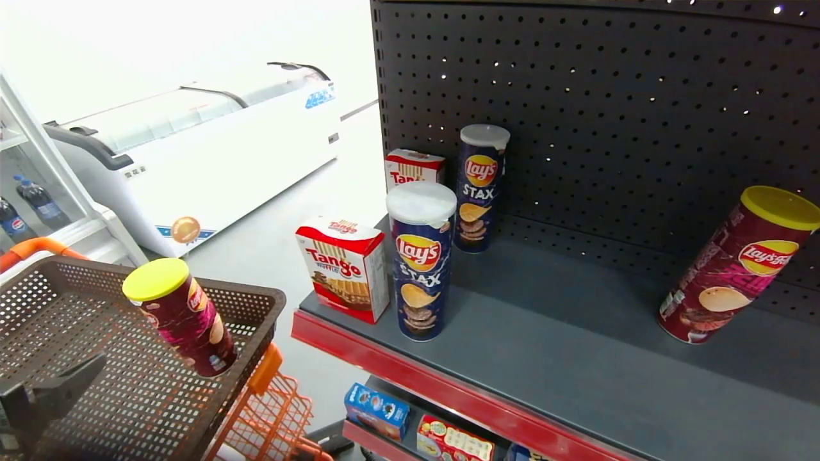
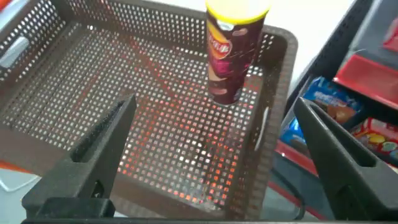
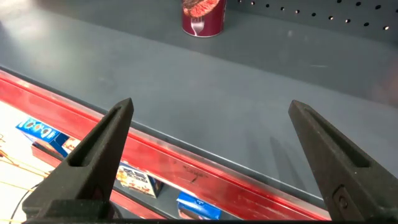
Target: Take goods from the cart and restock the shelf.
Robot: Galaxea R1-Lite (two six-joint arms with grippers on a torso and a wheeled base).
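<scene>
A maroon chip can with a yellow lid (image 1: 182,314) stands upright in the brown perforated cart basket (image 1: 269,301), near its right side. My left gripper (image 2: 214,106) hangs open over the basket floor, short of that can (image 2: 233,53); one of its fingers (image 1: 64,384) shows at the basket's near side. On the grey shelf (image 1: 544,333) a matching maroon can (image 1: 737,269) stands in front of the pegboard at the right. My right gripper (image 3: 211,107) is open over the shelf's red front edge (image 3: 186,165), well short of that can (image 3: 203,15).
Two blue chip cans (image 1: 421,262) (image 1: 480,186) and two red-and-white wafer boxes (image 1: 346,269) (image 1: 413,168) stand at the shelf's left end. Boxed goods (image 1: 378,410) lie on the lower shelf. The orange cart frame (image 1: 275,410) sits under the basket. A white chest freezer (image 1: 211,147) stands behind.
</scene>
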